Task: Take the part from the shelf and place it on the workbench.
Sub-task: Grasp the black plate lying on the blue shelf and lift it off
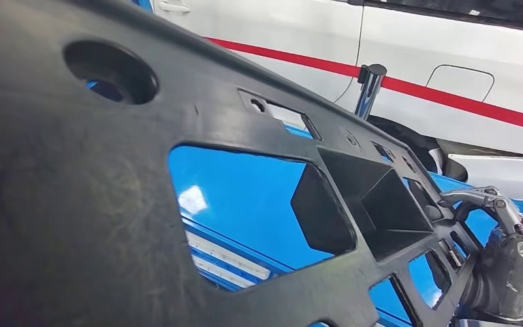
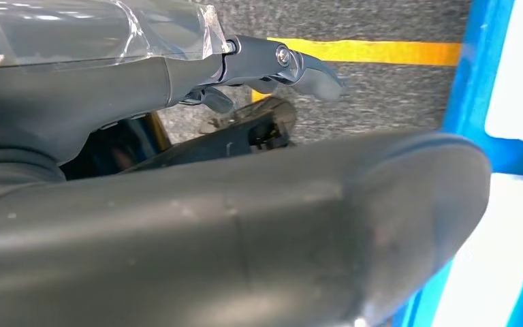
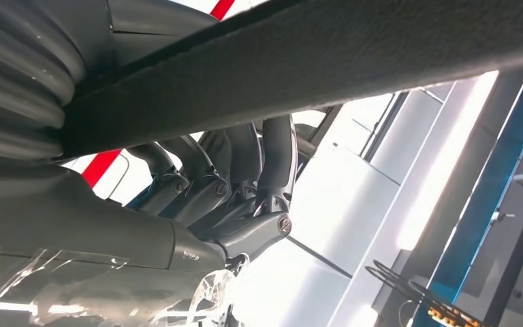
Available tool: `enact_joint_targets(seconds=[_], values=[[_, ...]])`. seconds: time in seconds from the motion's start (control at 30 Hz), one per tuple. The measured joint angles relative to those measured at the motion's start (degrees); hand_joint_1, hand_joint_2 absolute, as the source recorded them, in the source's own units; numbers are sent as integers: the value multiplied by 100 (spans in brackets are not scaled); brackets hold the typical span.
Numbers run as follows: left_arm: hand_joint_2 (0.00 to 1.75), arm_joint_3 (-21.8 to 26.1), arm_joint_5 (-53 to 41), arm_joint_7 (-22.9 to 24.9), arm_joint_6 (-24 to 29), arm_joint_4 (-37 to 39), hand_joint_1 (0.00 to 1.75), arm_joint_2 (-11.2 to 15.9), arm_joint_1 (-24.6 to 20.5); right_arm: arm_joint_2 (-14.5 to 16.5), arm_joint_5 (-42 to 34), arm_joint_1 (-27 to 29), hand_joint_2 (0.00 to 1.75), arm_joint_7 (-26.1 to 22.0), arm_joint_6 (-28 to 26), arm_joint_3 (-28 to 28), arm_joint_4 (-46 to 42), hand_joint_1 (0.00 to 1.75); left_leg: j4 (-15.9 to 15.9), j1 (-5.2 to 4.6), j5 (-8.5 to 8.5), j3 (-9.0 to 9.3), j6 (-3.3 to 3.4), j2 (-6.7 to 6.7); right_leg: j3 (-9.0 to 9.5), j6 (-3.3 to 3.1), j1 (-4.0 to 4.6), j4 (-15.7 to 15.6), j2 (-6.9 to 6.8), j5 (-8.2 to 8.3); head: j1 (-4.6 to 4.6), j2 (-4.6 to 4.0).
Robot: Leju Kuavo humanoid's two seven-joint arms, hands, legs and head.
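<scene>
While one black panel part (image 1: pixel 109 225) is carried tilted before a white car (image 1: pixel 449 61) behind one red barrier belt, its far edge is gripped by the right hand (image 1: pixel 507 262). Left hand (image 2: pixel 177 75) fingers: grip cannot be told.

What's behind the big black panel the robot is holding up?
Through the cutouts of the large black textured plastic panel a glossy blue surface shows. Above its edge is a white vehicle body behind a red barrier belt. The panel covers the rest. The right hand grips its far end.
</scene>
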Motion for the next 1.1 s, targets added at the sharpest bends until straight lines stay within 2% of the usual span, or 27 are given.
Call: enact_joint_targets(seconds=[0.1, 0.2, 0.27, 0.47, 0.53, 0.57, 0.6, 0.63, 0.67, 0.7, 0.77, 0.8, 0.83, 0.87, 0.9, 0.93, 0.97, 1.0, 1.03, 1.07, 1.1], values=[[0, -8, -28, 27, -17, 0, 0, -14, -12, 1, -52, 3, 175, -33, -22, 28, 0, 175, -116, 37, 88, 29, 43, 13, -25, 46, 11, 54, -1, -45, 63, 0], [0, -12, -31, 35, -49, 0, 0, -37, -33, 4, -96, 13, 175, -56, -76, 41, 0, 175, -228, 73, 182, 29, 75, 35, -281, 130, -1, 607, -6, -459, 167, 0], [0, -14, -33, 35, -60, 0, 0, -44, -37, 4, -104, 13, 175, -60, -91, 43, 0, 175, -228, 76, 194, 16, 73, 35, -387, 151, -13, 842, -6, -596, 189, 0], [0, -14, -33, 35, -60, 0, 0, -44, -37, 4, -104, 13, 175, -60, -92, 43, 0, 175, -228, 76, 194, 16, 73, 35, -390, 152, -14, 849, -6, -599, 189, 0], [0, -16, -33, 36, -61, 0, 0, -45, -35, 4, -112, 19, 175, -62, -100, 44, 0, 175, -228, 77, 194, 11, 72, 36, -442, 160, -22, 968, -6, -650, 198, 0], [0, -21, -33, 37, -67, 0, 0, -46, -31, 5, -127, 36, 175, -66, -117, 48, 0, 175, -227, 81, 198, 2, 67, 37, -546, 177, -42, 1195, -6, -728, 212, 0], [0, -26, -33, 41, -76, 0, 0, -48, -26, 5, -162, 62, 175, -77, -142, 56, 0, 175, -224, 101, 209, -16, 46, 38, -630, 219, -87, 1369, -8, -720, 227, 0], [0, -32, -33, 46, -87, 0, 0, -49, -21, 6, -203, 89, 175, -91, -171, 63, 0, 175, -217, 134, 223, -36, 17, 39, -656, 277, -146, 1415, -13, -637, 241, 0], [0, -37, -32, 58, -113, 0, 0, -49, -19, 7, -282, 133, 175, -132, -231, 71, 3, 175, -156, 172, 241, -96, -71, 24, -560, 326, -226, 1155, 5, -449, 271, -1], [0, -39, -29, 73, -149, 0, 0, -47, -10, 9, -374, 180, 175, -190, -304, 75, 11, 175, 177, 216, 34, -269, -175, 13, -490, 289, -270, 791, 13, -170, 262, -1], [0, -42, -19, 93, -220, 0, 0, -42, -1, 12, -523, 271, 175, -299, -428, 76, 32, 175, 1135, 245, -552, -672, -335, -8, -482, 137, -268, 270, 25, 187, 226, -1], [0, -42, -9, 96, -245, 0, 0, -39, 2, 13, -552, 302, 175, -329, -453, 76, 43, 175, 1641, 236, -870, -829, -340, -4, -617, 52, -218, 298, 6, 276, 182, 0], [0, -42, -1, 97, -256, 0, 0, -39, -2, 13, -562, 319, 175, -341, -457, 76, 51, 175, 1836, 208, -935, -825, -308, -5, -680, 38, -181, 299, -2, 323, 170, 0], [0, -42, 4, 100, -267, 0, 0, -39, -1, 13, -565, 331, 175, -351, -460, 76, 58, 175, 1838, 170, -900, -727, -256, -6, -741, 23, -139, 299, -8, 371, 161, 0], [0, -42, 8, 103, -273, 0, 0, -39, 3, 13, -568, 338, 175, -358, -463, 76, 63, 175, 1615, 122, -785, -524, -178, -8, -799, 6, -98, 298, -6, 421, 155, 0], [0, -42, 9, 105, -278, 0, 0, -38, 7, 13, -571, 341, 175, -364, -466, 75, 65, 175, 1217, 59, -651, -234, -71, -8, -849, -11, -65, 295, -4, 470, 151, 0], [0, -42, 9, 105, -280, 1, 0, -27, 4, 14, -575, 347, 175, -370, -468, 75, 66, 175, 733, -17, -578, 96, 56, -8, -889, -20, -40, 293, -4, 516, 149, 0], [0, -42, 10, 105, -282, 1, 0, -18, -4, 14, -578, 361, 175, -376, -475, 74, 66, 175, 303, -82, -542, 375, 156, 17, -913, -22, -39, 281, -14, 566, 141, 0], [0, -42, 10, 104, -287, 1, 0, -9, -11, 15, -587, 374, 175, -381, -485, 74, 67, 175, -1, -143, -529, 557, 223, 35, -923, -14, -56, 264, -32, 615, 134, 0], [0, -42, 10, 104, -291, 1, 0, -1, -13, 15, -596, 386, 175, -386, -495, 74, 69, 175, -176, -186, -522, 643, 258, 53, -926, 10, -82, 242, -50, 666, 121, 0], [0, -42, 12, 104, -295, 0, 0, -3, -9, 15, -605, 396, 175, -389, -504, 74, 72, 175, -258, -203, -458, 639, 272, 71, -915, 39, -106, 193, -66, 730, 103, 0]])
